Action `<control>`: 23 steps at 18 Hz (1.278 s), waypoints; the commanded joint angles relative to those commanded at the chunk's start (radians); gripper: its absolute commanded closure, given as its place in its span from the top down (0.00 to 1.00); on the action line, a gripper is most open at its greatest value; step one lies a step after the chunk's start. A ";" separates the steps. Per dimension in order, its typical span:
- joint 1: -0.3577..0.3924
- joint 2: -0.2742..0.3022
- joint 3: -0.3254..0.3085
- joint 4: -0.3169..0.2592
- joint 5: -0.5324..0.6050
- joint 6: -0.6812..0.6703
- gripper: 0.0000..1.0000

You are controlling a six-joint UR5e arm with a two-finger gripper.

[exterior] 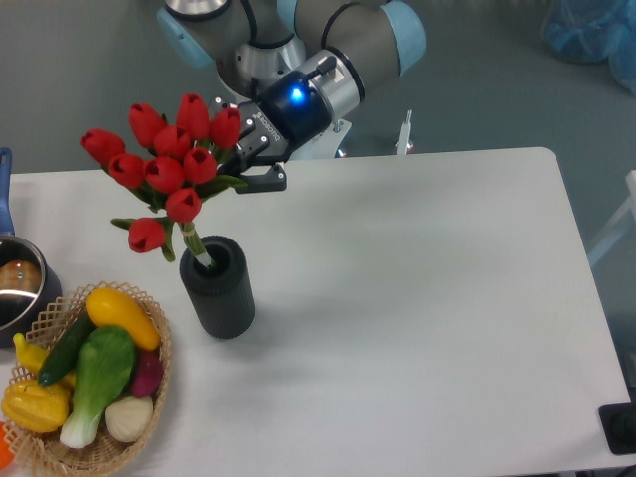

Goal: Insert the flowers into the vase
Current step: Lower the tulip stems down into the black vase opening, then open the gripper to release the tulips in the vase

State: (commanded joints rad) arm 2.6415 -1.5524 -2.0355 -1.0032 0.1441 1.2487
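Dark grey and finely ribbed, the vase (218, 288) stands upright on the white table (417, 298), its round mouth holding the lower end of the flowers' stems, which enter at the mouth's 9 o'clock edge. The flowers (167, 169) lean up toward 11 o'clock from the vase: about nine red tulip heads on green stems, with leaves spreading below the cluster and one head hanging lowest at the left. My gripper (248, 167) sits at the bunch's 3 o'clock side, fingers clamped on the leafy part as far as I can judge, since the leaves hide the contact. At 7 o'clock from the vase, a wicker basket (149, 388) holds a yellow squash, a cucumber, a green leafy vegetable, a white bulb and a purple piece. At 9 o'clock, a shiny metal pot (18, 293) with a blue handle holds something brownish.
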 joint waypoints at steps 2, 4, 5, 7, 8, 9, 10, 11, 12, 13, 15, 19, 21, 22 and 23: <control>-0.003 -0.006 -0.017 0.000 0.044 0.003 0.00; -0.006 -0.021 -0.022 0.000 0.077 0.008 0.01; -0.021 -0.023 -0.022 0.000 0.087 0.008 0.04; -0.032 -0.046 -0.017 0.002 0.095 0.017 0.09; -0.034 -0.057 -0.015 0.002 0.097 0.029 0.13; -0.034 -0.069 -0.015 0.003 0.098 0.049 0.18; -0.035 -0.077 -0.017 0.003 0.104 0.073 0.20; -0.035 -0.083 -0.017 0.002 0.118 0.092 0.24; -0.046 -0.089 -0.015 0.003 0.127 0.098 0.28; -0.051 -0.090 -0.014 0.003 0.130 0.098 0.32; -0.052 -0.101 -0.014 0.003 0.135 0.100 0.40; -0.054 -0.110 -0.014 0.005 0.205 0.101 0.61; -0.057 -0.106 -0.014 0.005 0.244 0.101 0.86; -0.057 -0.104 -0.012 0.005 0.262 0.101 0.95; -0.057 -0.101 -0.011 0.005 0.272 0.100 0.99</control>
State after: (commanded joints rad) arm 2.5848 -1.6537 -2.0463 -0.9986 0.4156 1.3484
